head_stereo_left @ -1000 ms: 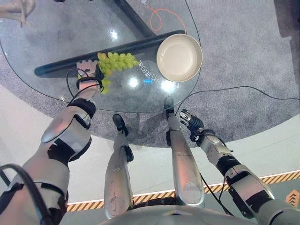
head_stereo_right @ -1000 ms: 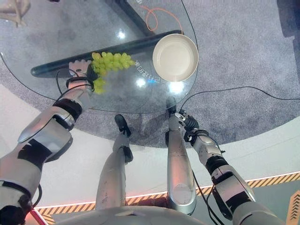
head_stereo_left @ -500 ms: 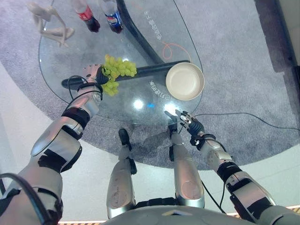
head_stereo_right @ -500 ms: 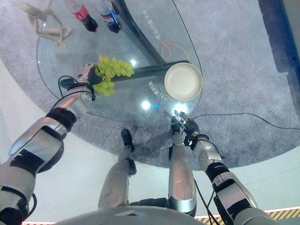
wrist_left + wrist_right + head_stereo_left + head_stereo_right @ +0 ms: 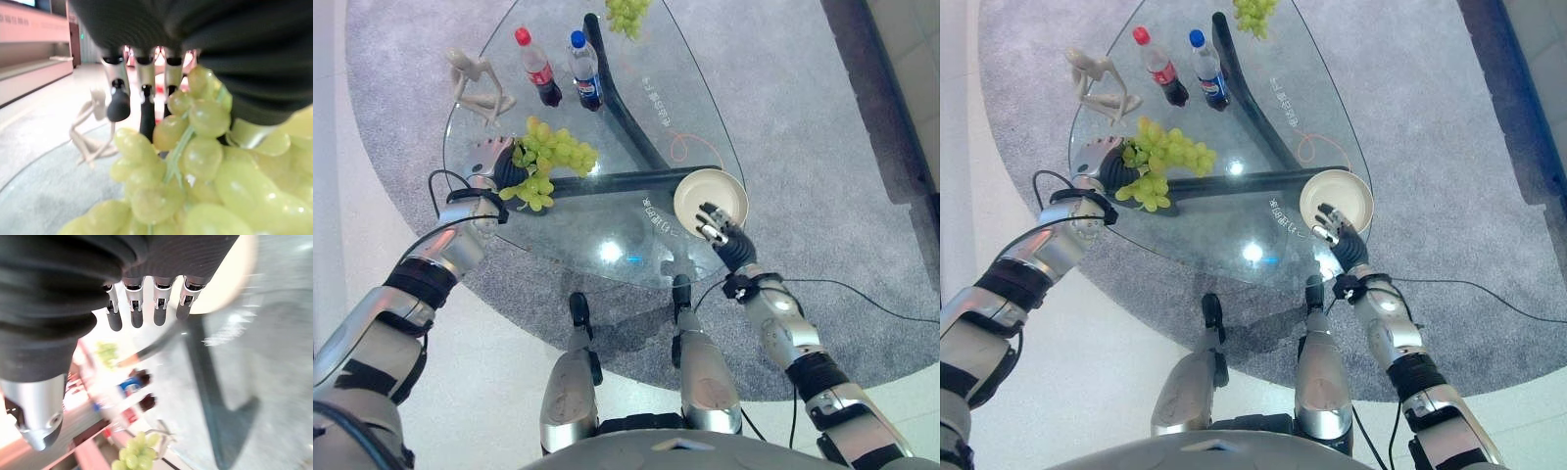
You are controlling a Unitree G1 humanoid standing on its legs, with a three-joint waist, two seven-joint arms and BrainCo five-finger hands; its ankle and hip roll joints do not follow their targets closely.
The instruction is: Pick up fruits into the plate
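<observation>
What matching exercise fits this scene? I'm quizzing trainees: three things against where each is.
Things:
1. grape bunch
2. plate
3. two bottles

Places:
A. far part of the glass table, beside the pale figurine
B. in the left hand
C. near the table's right edge, by the right hand

Pairs: 1-B, 2-C, 3-A

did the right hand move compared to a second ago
Yes. The right hand has come up over the near edge of the plate; earlier it hung low by the near edge of the glass table, well short of the plate.
</observation>
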